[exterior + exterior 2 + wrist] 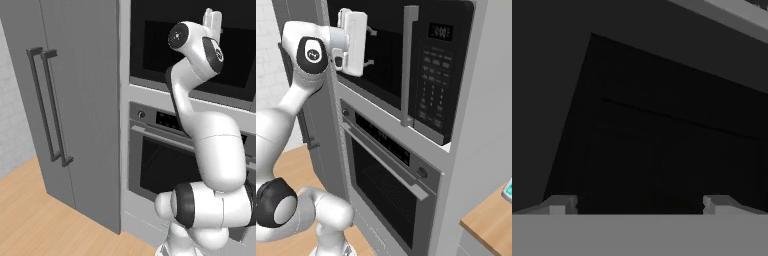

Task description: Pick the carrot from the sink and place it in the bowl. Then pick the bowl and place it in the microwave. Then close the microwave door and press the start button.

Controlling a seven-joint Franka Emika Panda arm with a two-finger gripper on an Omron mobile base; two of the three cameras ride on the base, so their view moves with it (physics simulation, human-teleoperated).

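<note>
Gripper [372, 47] jaws wide, holding nothing, up vs microwave door [387, 55] dark window; oven [386, 185] sits below.

We see the microwave [406, 60] set in the wall directly above the oven [388, 170], its door [381, 55] shut and its keypad [436, 85] to the right. A tall cabinet [65, 100] stands left of both. The gripper [370, 47] hangs before the door, jaws spread. A counter [491, 220] lies lower right.
</note>
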